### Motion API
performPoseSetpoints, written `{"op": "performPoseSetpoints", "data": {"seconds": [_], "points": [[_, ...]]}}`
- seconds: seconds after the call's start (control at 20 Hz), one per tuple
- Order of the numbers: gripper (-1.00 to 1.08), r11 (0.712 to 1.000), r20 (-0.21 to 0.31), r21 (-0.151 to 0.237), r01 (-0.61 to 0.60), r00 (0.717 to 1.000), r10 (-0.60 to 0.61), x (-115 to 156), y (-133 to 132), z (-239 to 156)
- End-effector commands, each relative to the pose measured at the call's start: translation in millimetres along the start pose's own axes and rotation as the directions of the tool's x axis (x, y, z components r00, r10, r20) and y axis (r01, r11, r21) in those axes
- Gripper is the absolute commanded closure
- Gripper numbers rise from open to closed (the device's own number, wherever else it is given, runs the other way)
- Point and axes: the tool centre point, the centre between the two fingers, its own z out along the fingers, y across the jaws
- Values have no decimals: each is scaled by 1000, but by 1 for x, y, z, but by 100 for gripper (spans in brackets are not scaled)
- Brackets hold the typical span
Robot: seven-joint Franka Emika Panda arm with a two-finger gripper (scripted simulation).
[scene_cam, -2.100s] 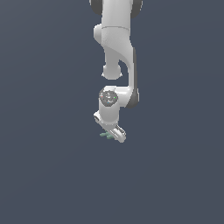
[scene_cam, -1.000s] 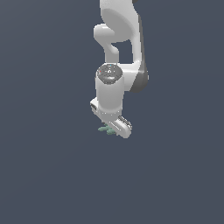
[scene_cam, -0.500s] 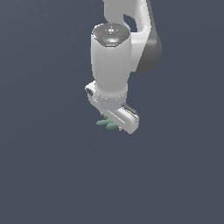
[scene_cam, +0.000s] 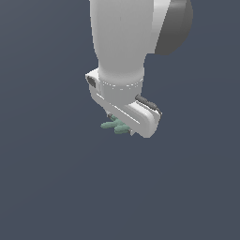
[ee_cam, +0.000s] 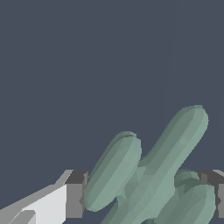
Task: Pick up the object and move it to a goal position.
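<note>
The pale green cross-shaped object sticks out from under the white hand of my gripper in the exterior view. The fingertips peek out from under the hand there. In the wrist view the object fills the space between the two grey fingers, and its rounded arms reach past them. My gripper is shut on the object and holds it above the plain dark ground.
The white arm with its dark grey joint fills the upper part of the exterior view. Only a plain dark blue-grey surface shows around it. No goal marker is visible.
The arm and gripper have grown much larger in the exterior view, coming towards the camera with the green object still held. The object's place under the hand is unchanged.
</note>
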Motion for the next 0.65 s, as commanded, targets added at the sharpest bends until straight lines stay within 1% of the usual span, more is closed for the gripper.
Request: {"op": "performPoseSetpoints", "data": {"seconds": [0.0, 0.3, 0.6], "points": [[108, 1000, 1, -1, 0, 1000, 0, 2, -3, -11], [108, 1000, 1, -1, 0, 1000, 0, 6, -8, -25], [108, 1000, 1, -1, 0, 1000, 0, 7, -9, -30]]}}
